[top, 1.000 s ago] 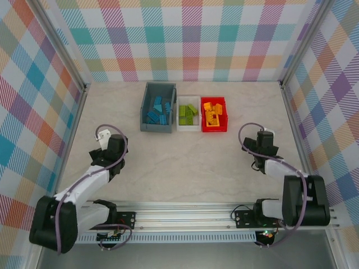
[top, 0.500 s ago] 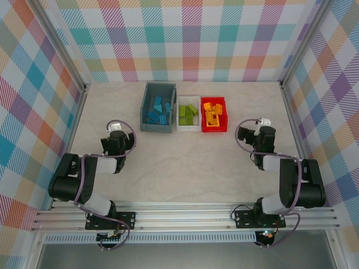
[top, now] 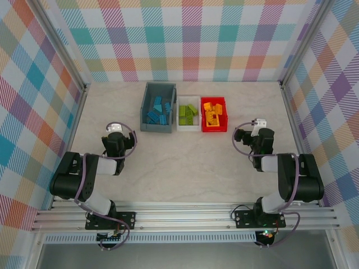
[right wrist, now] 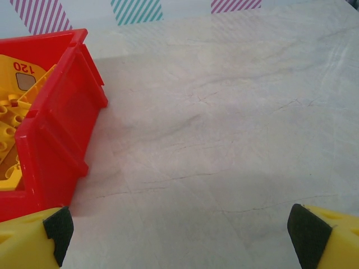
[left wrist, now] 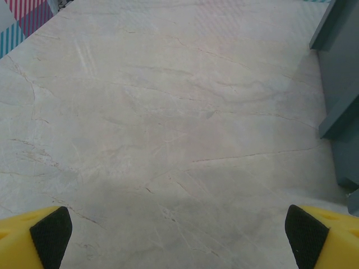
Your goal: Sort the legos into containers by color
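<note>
Three bins (top: 177, 119) stand in a row at the far middle of the surface (top: 185, 162), and every brick you can see lies in one by colour: blue (top: 157, 114) in the grey-blue bin (top: 145, 109) at the left, green (top: 188, 114) in the white one (top: 188, 128), orange (top: 212, 114) in the red one (top: 215, 130) at the right, so the sort looks finished to me. Your left arm (top: 92, 167) and right arm (top: 280, 167) are folded low at the near left and near right, with their grippers close to the outer bins. Each has its jaws spread fully and holding nothing, which reads as a parked pose that leaves the row unobstructed.
</note>
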You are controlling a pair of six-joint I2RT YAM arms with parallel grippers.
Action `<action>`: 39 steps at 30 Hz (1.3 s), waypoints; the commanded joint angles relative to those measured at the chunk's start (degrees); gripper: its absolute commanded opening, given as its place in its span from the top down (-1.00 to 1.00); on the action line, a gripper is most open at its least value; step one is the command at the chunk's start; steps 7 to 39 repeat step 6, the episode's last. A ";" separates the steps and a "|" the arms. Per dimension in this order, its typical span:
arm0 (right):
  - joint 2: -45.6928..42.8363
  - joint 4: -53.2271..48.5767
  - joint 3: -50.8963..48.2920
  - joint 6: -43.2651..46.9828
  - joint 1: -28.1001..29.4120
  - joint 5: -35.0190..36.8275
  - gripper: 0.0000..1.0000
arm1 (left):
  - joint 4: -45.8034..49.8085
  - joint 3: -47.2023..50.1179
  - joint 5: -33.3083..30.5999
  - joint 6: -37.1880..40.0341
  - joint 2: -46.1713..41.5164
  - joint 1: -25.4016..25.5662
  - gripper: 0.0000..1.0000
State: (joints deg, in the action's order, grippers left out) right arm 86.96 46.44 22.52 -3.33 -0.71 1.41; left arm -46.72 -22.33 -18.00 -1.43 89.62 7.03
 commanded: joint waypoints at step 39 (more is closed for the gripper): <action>0.19 0.89 0.36 1.23 0.44 -0.84 -1.00 | -1.97 -0.44 0.73 0.73 0.02 -0.96 -1.00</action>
